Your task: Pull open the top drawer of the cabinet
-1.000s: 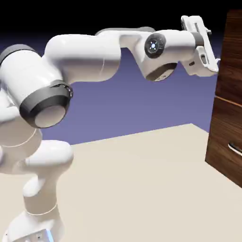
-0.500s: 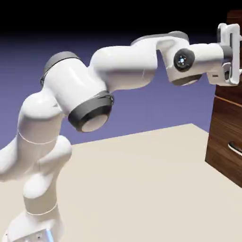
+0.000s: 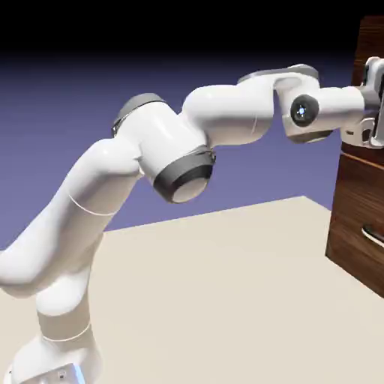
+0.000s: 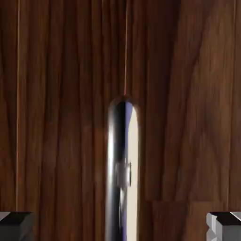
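The cabinet [image 3: 346,251] of dark walnut-grain wood stands at the exterior view's right edge. Its top drawer [image 3: 370,41] is the upper panel, and my gripper [image 3: 373,101] is pressed close against its front, partly cut off by the picture's edge. In the hand view the drawer's wood [image 4: 56,94] fills the picture. The slim silver bar handle [image 4: 123,160] runs from the middle down to the bottom edge. My gripper [image 4: 120,227] is open, with one fingertip [image 4: 15,225] far to the handle's left and the other far to its right, neither touching it.
Below a pale seam sits the lower drawer [image 3: 358,202] with its own curved silver handle [image 3: 373,237]. The beige table [image 3: 225,300] stretches from the robot's base to the cabinet's foot.
The arm has stretched out to the right and its elbow has swung rightward. The hand has travelled from just left of the cabinet onto the top drawer's front. The jaws stayed open.
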`<act>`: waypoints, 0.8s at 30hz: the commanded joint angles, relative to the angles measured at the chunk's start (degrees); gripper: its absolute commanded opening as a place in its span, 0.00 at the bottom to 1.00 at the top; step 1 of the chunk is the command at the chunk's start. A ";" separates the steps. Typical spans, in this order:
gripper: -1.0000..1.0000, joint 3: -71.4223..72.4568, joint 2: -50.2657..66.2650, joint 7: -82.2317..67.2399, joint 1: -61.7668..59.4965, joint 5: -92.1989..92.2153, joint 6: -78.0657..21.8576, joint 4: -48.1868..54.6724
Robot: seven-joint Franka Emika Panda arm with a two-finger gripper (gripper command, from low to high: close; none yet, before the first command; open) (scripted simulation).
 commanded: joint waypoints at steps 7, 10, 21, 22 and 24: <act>0.50 -10.15 -1.60 3.15 8.67 0.91 -2.82 7.67; 0.50 -16.38 -2.73 5.17 13.57 1.22 -5.26 12.49; 0.00 -20.85 -2.83 7.68 17.18 0.08 -6.73 15.19; 0.00 -18.78 -2.21 7.59 15.44 -0.59 -5.80 13.20; 0.00 -14.74 -0.98 7.81 11.80 -2.04 -3.95 9.05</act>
